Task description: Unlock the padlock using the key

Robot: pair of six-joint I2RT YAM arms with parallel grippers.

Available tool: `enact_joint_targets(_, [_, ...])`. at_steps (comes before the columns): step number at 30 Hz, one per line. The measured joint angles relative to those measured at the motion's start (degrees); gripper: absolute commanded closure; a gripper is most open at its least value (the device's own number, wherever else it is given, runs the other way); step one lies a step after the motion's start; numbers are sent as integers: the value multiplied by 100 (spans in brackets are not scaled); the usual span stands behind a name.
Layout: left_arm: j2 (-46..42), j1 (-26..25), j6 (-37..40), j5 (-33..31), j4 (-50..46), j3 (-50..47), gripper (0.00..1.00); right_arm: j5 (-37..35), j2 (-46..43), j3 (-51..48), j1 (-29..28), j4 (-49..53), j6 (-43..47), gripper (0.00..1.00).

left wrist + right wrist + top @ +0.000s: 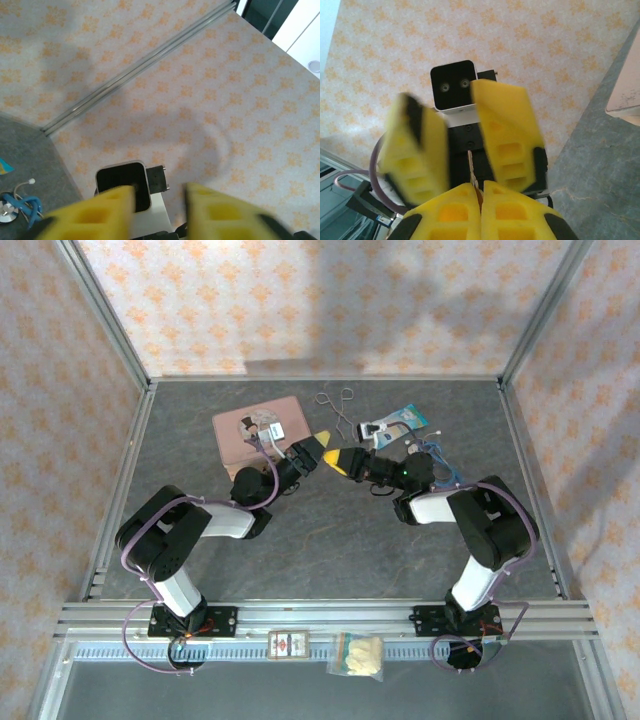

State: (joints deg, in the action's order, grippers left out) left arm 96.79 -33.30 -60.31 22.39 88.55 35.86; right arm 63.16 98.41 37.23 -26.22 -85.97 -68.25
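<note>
**Two grippers tip to tip over the table**

We are seeing a thin metal piece point(471, 167), silver with a brass-coloured bit at its base. It is sticking out from the right gripper point(481, 196), whose fingers are pressing together on it. It is the key. Facing it, the left gripper point(157, 205) is holding its yellow fingers point(506, 127) a little apart, close to the piece. Both are hovering over the grey table point(340, 540), near a corner of the pink tin point(240, 448). A blue cord point(437, 465) is lying beside the right arm.
</note>
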Motion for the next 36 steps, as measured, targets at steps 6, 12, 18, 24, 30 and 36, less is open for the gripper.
enact_joint_targets(6, [-293,101,-66,-146,-350,-155,1,-146,-647,76,0,2085,1628,100])
enact_joint_targets(12, [-796,208,46,-291,-1526,-87,1,-970,-1674,765,-50,4911,4006,100])
enact_joint_targets(18, [-817,208,-4,-251,-2085,-63,27,-1589,-1976,813,-52,6037,5101,100])
enact_joint_targets(24, [-673,190,-138,-39,-1965,24,33,-1797,-1985,813,-55,6406,5510,100])
enact_joint_targets(30, [-188,146,-304,151,-1742,160,37,-1696,-1985,811,-63,6378,5504,100])
enact_joint_targets(36, [-92,114,-417,271,-1685,164,66,-1556,-1976,809,-63,6192,5344,100])
